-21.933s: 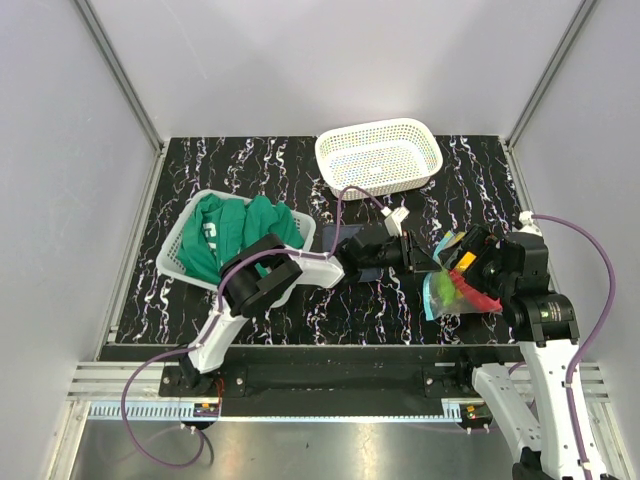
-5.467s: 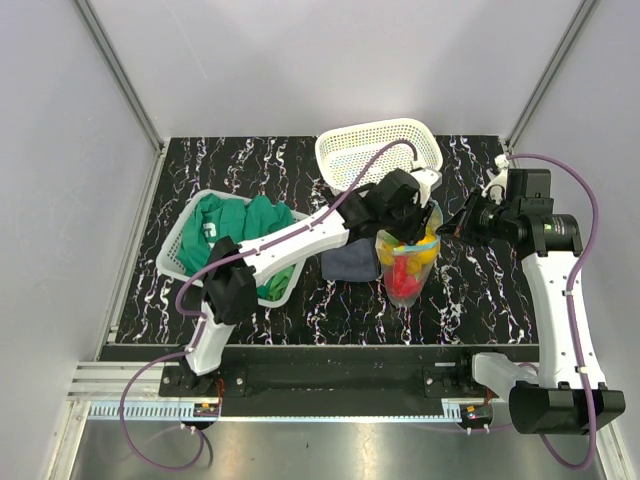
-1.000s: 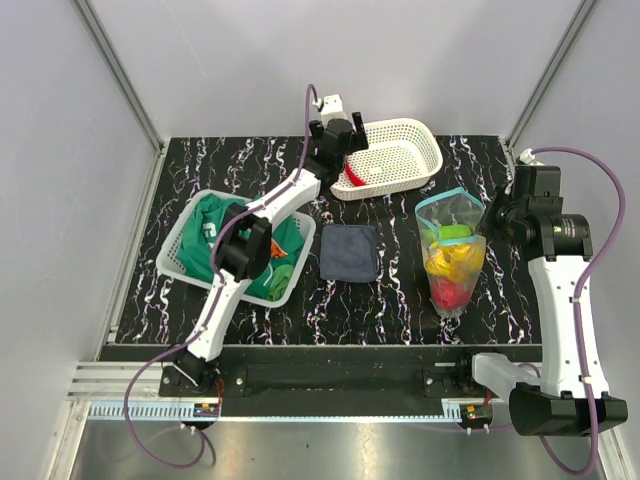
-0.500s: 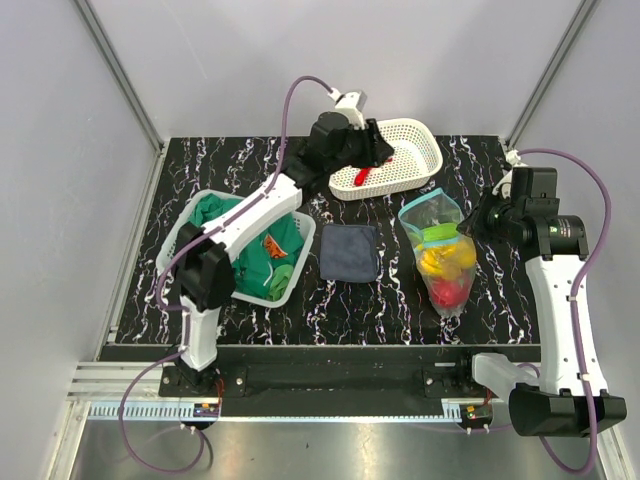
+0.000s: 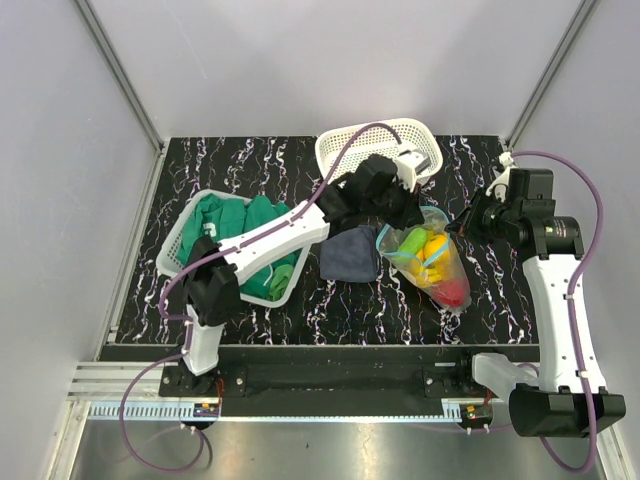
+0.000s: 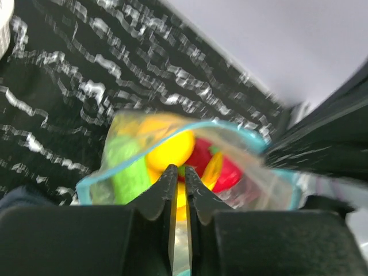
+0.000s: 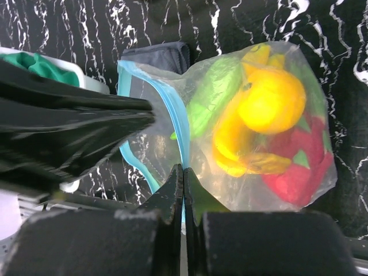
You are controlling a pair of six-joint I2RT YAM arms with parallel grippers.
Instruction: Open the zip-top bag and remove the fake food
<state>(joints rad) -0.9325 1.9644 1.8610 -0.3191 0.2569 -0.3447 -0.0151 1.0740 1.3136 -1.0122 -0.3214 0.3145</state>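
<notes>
fingers (image 7: pixel 168 198) of the right gripper (image 7: pixel 183 172) pinch the teal rim of the zip-top bag (image 7: pixel 230 132), mouth open, just beside the dark cloth (image 5: pixel 345 255); left gripper (image 6: pixel 178 172) hangs over the mouth, fingers pressed together; entering like that could shove the fake food (image 7: pixel 270 100) deeper or tug the rim free.

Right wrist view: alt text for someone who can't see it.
The right gripper, fingers closed, pinches the teal-blue zip edge of a clear crinkly plastic bag holding glossy yellow, green and red toy food. The black left arm sits at the bag's mouth, above a black marbled table.
</notes>
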